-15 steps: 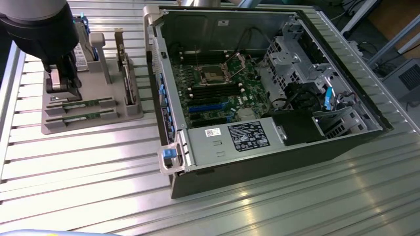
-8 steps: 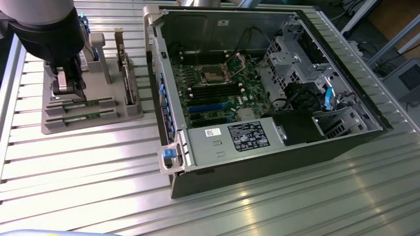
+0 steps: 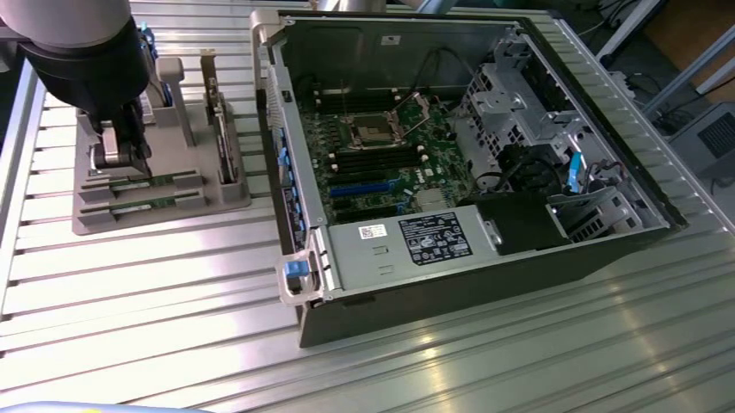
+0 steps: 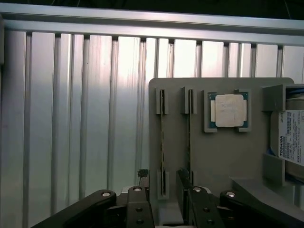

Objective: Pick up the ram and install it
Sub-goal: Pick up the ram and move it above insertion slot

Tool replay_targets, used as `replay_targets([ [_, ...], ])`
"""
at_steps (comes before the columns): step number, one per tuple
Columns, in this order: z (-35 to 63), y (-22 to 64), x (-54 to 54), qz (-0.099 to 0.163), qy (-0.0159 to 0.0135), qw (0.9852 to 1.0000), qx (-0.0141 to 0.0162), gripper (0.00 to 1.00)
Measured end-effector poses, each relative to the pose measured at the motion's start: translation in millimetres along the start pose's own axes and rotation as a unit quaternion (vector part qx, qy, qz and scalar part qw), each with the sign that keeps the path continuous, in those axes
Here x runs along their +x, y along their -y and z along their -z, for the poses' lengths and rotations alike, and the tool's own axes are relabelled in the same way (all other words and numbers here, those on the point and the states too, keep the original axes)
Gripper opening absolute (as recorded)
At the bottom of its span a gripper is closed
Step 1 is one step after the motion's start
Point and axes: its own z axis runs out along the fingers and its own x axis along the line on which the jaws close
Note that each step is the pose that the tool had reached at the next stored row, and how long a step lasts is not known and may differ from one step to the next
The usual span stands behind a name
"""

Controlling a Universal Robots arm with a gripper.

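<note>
Two ram sticks (image 4: 162, 142) (image 4: 190, 142), one processor chip (image 4: 229, 110), one hard drive (image 4: 292, 137), one holder (image 4: 213, 156), one computer case (image 3: 460, 301)

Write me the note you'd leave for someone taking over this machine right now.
Pincer: open, holding nothing, low over the grey holder, with a finger on either side of one ram stick.
Second ram stick: standing in the neighbouring slot.
Done: the pincer is lined up on the stick; nothing has been gripped or lifted.
Left: the pick-up itself and fitting the ram into the open computer case.

Ribbed alu table (image 3: 138, 292): grey parts tray (image 3: 98, 219) w/ open PC case (image 3: 460, 292) just beside.
</note>
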Motion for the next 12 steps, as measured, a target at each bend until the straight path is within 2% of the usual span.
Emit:
replay_targets([
  [7,-2.8,0.1,0.1,0.0,0.0,1.0,0.0,0.36],
  [8,-8.2,0.4,0.2,0.0,0.0,1.0,0.0,0.36],
  [12,-9.5,0.4,0.2,0.0,0.0,1.0,0.0,0.36],
])
